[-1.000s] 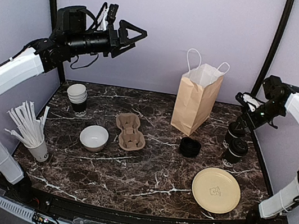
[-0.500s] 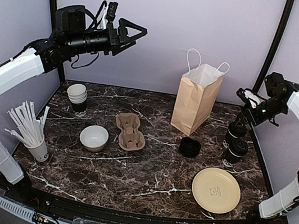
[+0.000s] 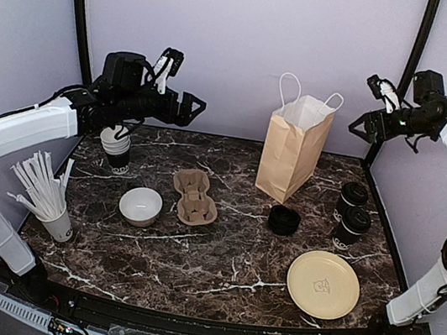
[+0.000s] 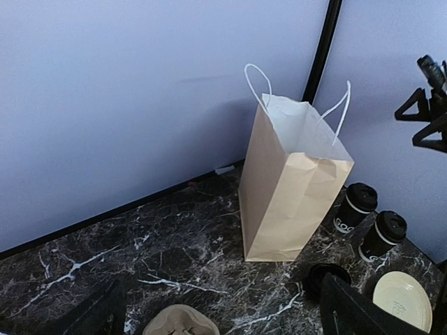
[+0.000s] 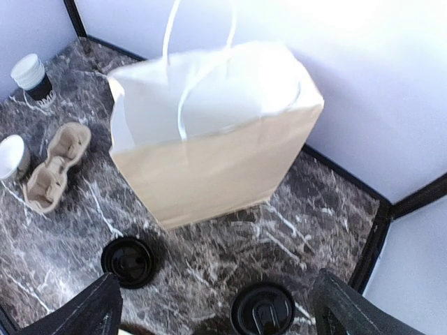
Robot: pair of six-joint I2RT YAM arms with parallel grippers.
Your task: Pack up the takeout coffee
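Both grippers hang in the air with nothing in them. The left gripper (image 3: 189, 107), over the far left of the dark marble-pattern table (image 3: 218, 256), has its fingers wide apart, and so has the right gripper (image 3: 368, 105), high at the far right.

The tall brown paper bag with white handles (image 3: 291, 157) stands upright at the far middle with its mouth open to the top, I think so that cups can go down into it. The round pale yellow plate (image 3: 323, 284) lies at the near right. The brown moulded-pulp two-cup carrier (image 3: 194, 197) lies flat to the left of the bag, hollows up, probably to receive the cups.

The takeout coffee, two black paper cups with black lids, stands upright at the right of the bag: the far cup (image 3: 352, 200) and the near cup (image 3: 354, 225), very close together. They are on the right arm's side, so this arm can likely reach them more easily. The low stack of black plastic lids (image 3: 284, 220) sits just near of the bag.
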